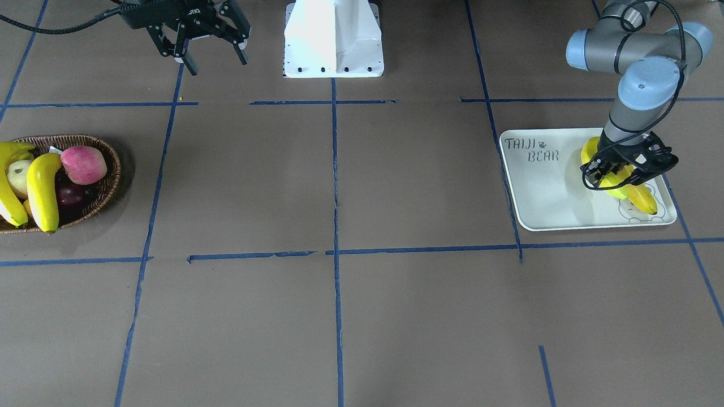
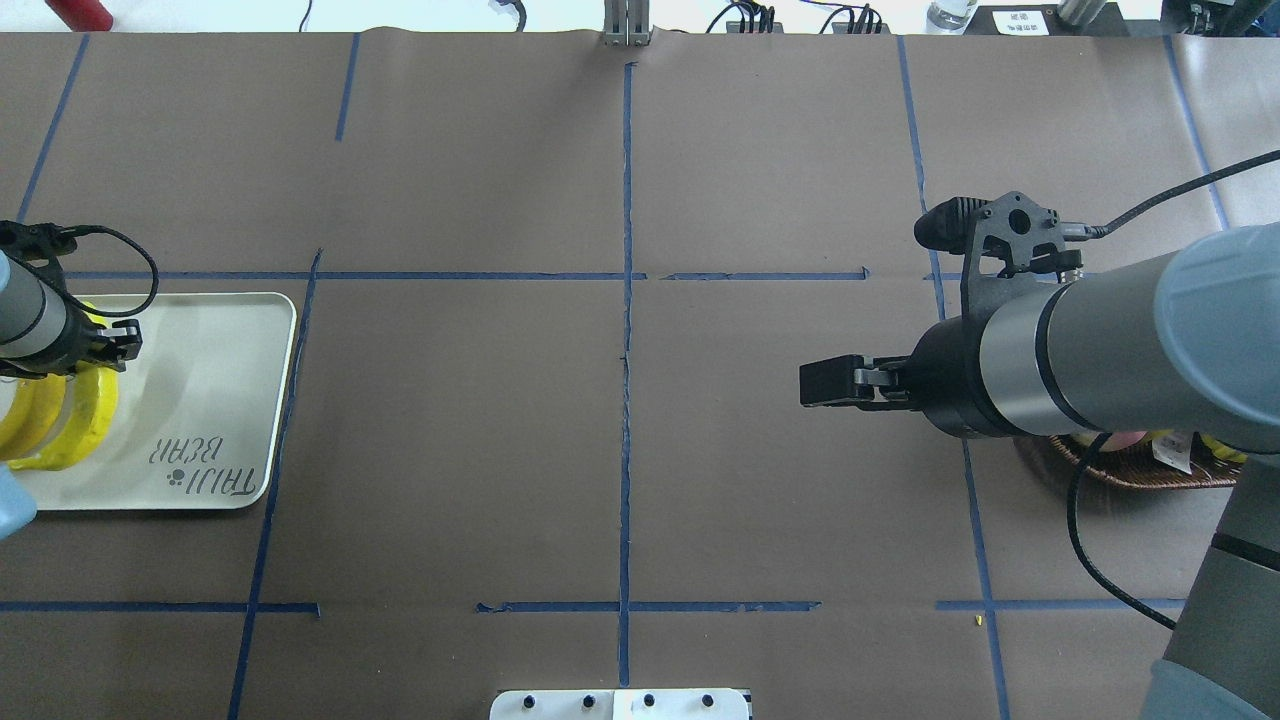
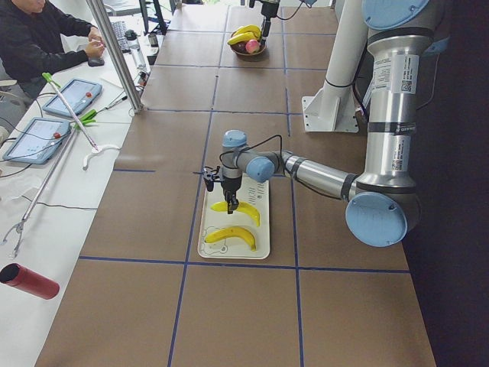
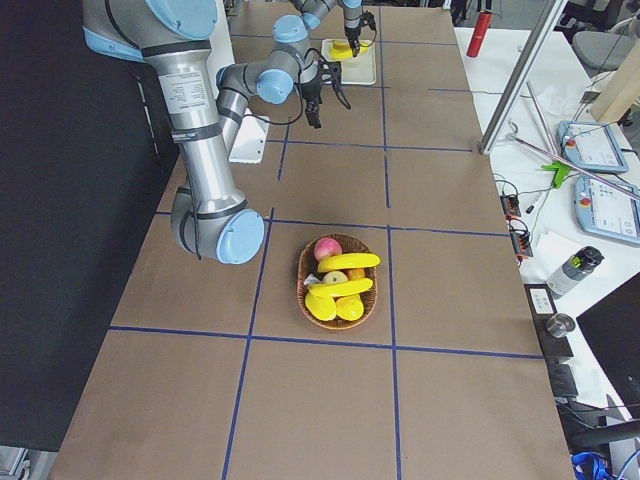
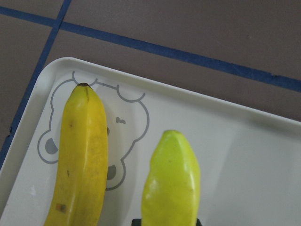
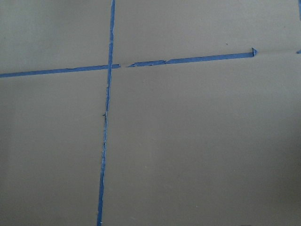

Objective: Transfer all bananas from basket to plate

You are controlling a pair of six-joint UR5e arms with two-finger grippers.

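— Over on the plate (image 1: pixel 543 192) I count two: a greenish banana (image 5: pixel 171 179) and an orange-yellow banana (image 1: pixel 643 199), side by side at the bear-face end.
— And two more bananas (image 1: pixel 42 192) in the basket (image 1: pixel 110 181), beside one pink-red apple (image 1: pixel 83 164). Four in all!
— Which way do they lie?
— Plate pair: long axes across the plate's short side, with the orange-yellow one's dark tip toward the rim. Basket pair: parallel, across the basket, one tip poking over its rim.
— Grippers?
— Well, the left gripper (image 1: pixel 616 180) straddles the greenish banana; clamped or loose, I can't tell. And the right gripper (image 1: pixel 218 65) hangs spread wide, holding nothing, well apart from the basket.
— Surface?
— Brown paper table (image 1: pixel 396 186), blue tape lines (image 1: pixel 335 169) in a grid. A person (image 3: pixel 38 38) sits at a white side bench (image 3: pixel 46 199) with two tablets (image 3: pixel 72 95).
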